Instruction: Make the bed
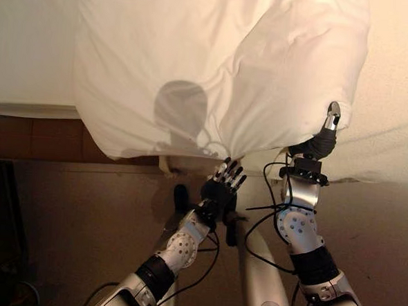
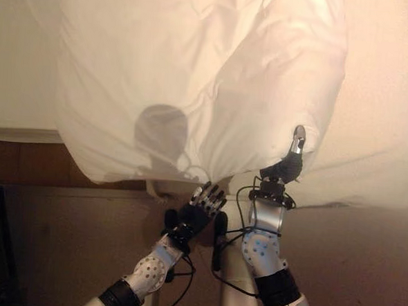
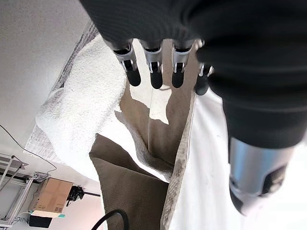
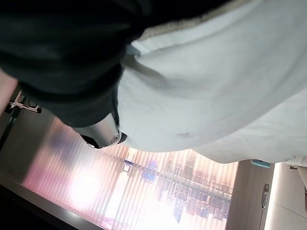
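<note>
Beside bed (image 1: pixel 29 59), duvet (image 1: pixel 196 62) overhanging, right hand (image 1: pixel 324 136) underneath

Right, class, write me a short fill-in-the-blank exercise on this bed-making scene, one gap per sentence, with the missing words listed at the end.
1. The puffy white duvet hangs over the edge of the ____.
2. The robot's ____ hand is pushed up into the duvet's hem.
3. The left hand, below the hem, has its fingers ____ and holds nothing.
4. The floor below the bed is ____ in colour.

Missing words: bed; right; straight; brown
</note>
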